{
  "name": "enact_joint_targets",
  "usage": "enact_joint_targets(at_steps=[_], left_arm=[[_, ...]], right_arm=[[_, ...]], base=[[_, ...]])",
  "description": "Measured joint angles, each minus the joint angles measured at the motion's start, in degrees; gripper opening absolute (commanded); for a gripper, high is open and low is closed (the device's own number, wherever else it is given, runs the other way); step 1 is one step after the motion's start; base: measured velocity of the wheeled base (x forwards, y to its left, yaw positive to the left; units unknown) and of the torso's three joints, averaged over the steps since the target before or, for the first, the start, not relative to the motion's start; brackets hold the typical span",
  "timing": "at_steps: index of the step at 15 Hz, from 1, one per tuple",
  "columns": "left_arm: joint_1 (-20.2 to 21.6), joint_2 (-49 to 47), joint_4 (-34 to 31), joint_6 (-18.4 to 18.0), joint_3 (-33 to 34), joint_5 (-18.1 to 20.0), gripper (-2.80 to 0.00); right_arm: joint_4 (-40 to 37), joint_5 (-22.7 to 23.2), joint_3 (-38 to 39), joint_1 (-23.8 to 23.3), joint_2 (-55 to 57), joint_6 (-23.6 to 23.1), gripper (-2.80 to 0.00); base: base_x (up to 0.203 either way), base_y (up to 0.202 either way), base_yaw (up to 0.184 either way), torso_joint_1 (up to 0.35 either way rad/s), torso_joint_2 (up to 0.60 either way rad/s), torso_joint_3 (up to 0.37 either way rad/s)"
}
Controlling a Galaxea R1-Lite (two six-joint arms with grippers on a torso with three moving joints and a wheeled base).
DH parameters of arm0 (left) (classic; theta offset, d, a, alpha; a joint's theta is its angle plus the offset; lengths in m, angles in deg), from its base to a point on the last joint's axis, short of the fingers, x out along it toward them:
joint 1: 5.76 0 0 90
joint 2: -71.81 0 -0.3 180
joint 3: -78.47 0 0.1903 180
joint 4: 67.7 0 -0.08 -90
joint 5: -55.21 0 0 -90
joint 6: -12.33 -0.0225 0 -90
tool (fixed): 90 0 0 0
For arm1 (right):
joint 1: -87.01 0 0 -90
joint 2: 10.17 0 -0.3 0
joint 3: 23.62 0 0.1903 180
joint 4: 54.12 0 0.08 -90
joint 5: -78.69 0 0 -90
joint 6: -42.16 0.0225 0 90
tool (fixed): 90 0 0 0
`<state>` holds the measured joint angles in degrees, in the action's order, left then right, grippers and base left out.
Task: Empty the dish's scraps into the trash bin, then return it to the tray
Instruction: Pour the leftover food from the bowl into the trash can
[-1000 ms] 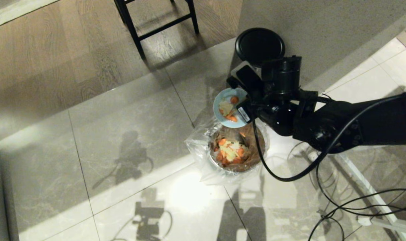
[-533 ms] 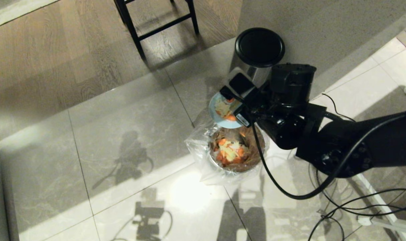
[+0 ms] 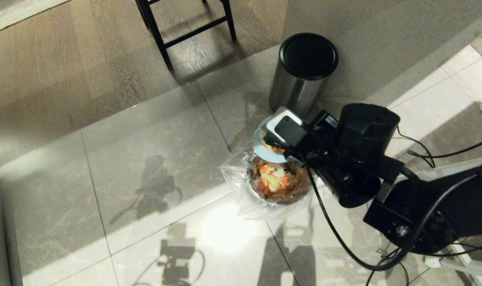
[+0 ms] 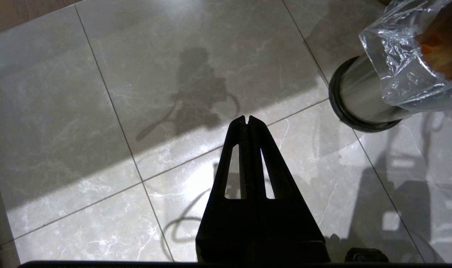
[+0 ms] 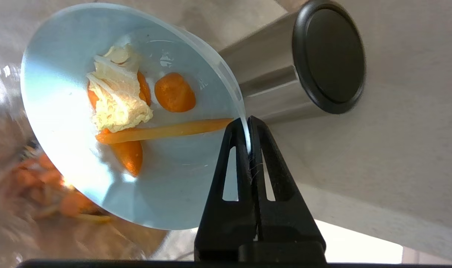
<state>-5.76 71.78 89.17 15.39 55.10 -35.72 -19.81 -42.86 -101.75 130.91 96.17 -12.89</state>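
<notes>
Grey marble floor tiles (image 3: 153, 131) are spread beneath the plastic-lined steel trash bin (image 3: 279, 198), with a black-lidded steel bin (image 3: 302, 69) at its twelve o'clock. The pale-blue dish (image 5: 62, 111) is pinched by its rim in the right gripper (image 5: 247, 128), tilted over the bin's twelve o'clock edge, orange and pale scraps (image 5: 129, 108) lying inside. The left gripper (image 4: 247, 121) is held closed and empty above the tiles.

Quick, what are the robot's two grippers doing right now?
Left gripper: shut, empty, hanging over the floor.
Right gripper: shut on the rim of the dish, tilted above the trash bin, scraps inside.
</notes>
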Motion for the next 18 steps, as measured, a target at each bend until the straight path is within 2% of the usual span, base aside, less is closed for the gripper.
enact_joint_targets(at_steps=[8,12,16,18], left_arm=[[0.0,0.0,0.0,0.0,0.0,0.0,-2.80],[0.0,0.0,0.0,0.0,0.0,0.0,-2.80],[0.0,0.0,0.0,0.0,0.0,0.0,-2.80],[0.0,0.0,0.0,0.0,0.0,0.0,-2.80]], right_arm=[[13.2,0.0,8.3,-0.1,1.0,-11.6,-2.80],[14.3,0.0,12.1,-0.1,1.1,-12.2,-2.80],[15.0,-0.1,12.6,-0.2,1.1,-13.3,-2.80],[15.7,-0.2,12.8,-0.2,0.9,-15.4,-2.80]], base=[[0.000,0.000,0.000,0.000,0.00,0.000],[0.000,0.000,0.000,0.000,0.00,0.000],[0.000,0.000,0.000,0.000,0.00,0.000],[0.000,0.000,0.000,0.000,0.00,0.000]])
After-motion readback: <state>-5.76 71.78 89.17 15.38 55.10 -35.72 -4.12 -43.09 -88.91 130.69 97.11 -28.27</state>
